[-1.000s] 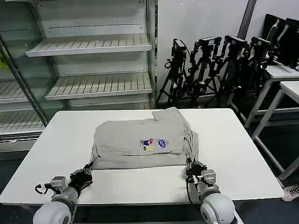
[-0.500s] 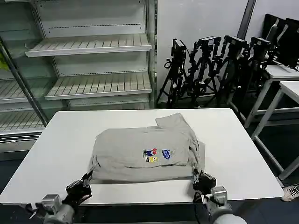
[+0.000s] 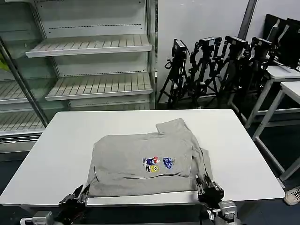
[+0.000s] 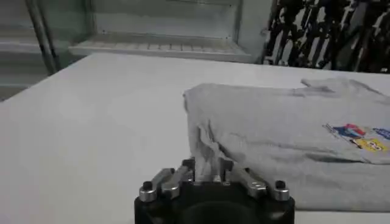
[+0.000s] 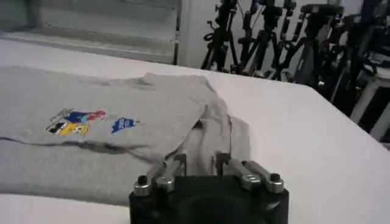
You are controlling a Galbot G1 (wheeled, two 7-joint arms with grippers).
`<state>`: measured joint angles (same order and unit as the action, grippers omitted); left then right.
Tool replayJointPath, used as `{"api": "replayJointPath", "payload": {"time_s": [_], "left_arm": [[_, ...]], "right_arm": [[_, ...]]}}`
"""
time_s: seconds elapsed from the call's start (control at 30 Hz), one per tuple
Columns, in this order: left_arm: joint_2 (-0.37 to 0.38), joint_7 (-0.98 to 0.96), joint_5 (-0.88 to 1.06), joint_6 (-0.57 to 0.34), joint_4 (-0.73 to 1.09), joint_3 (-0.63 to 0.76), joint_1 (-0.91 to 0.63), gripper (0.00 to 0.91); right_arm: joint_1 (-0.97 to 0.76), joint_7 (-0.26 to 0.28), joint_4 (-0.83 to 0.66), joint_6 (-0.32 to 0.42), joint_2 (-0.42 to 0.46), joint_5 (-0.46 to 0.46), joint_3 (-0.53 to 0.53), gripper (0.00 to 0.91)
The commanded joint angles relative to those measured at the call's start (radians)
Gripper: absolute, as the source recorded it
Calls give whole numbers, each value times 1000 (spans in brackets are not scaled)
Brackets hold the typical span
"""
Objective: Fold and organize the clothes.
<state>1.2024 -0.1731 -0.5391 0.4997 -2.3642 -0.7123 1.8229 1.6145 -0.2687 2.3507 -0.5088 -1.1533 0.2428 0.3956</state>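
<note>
The T-shirt (image 3: 147, 164) is lying folded on the table (image 3: 234, 140), toward its near edge — the left gripper (image 3: 77, 197) sitting at its near-left corner, the right gripper (image 3: 206, 187) at its near-right; shelves (image 3: 93, 47) standing behind.

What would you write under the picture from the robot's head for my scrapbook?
Both robot hands, left hand and right hand, pinch the near corners of a grey T-shirt on the white table.

White table (image 3: 61, 150); behind it bare shelving (image 3: 93, 47) and black tripods (image 3: 220, 65) — perhaps camera stands
</note>
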Motion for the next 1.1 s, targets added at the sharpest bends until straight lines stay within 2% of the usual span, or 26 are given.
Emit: {"api": "replayJointPath", "payload": {"time_s": [0.03, 0.17, 0.23, 0.33, 0.5, 0.7, 1.1], "left_arm": [[2, -7, -32, 1, -73, -78, 41, 907], [-22, -50, -165, 16, -100, -165, -36, 907], [-83, -51, -191, 9, -69, -176, -118, 907], [-129, -53, -196, 3, -24, -146, -199, 907], [-187, -75, -195, 6, 133, -25, -383, 907], [-228, -76, -153, 11, 335, 134, -595, 907], [-228, -77, -135, 41, 553, 332, -843, 907]], "right_arm": [[22, -5, 43, 38, 1, -4, 13, 907], [-68, -12, 33, 43, 12, 18, 2, 907], [-174, -25, -18, 19, 16, 45, -22, 907], [-298, -38, -94, 3, 13, 79, -49, 907], [-510, -67, -303, -34, -16, 128, -119, 907], [-742, -69, -507, -69, -46, 133, -191, 907], [-993, -53, -831, -69, -124, 145, -264, 907]]}}
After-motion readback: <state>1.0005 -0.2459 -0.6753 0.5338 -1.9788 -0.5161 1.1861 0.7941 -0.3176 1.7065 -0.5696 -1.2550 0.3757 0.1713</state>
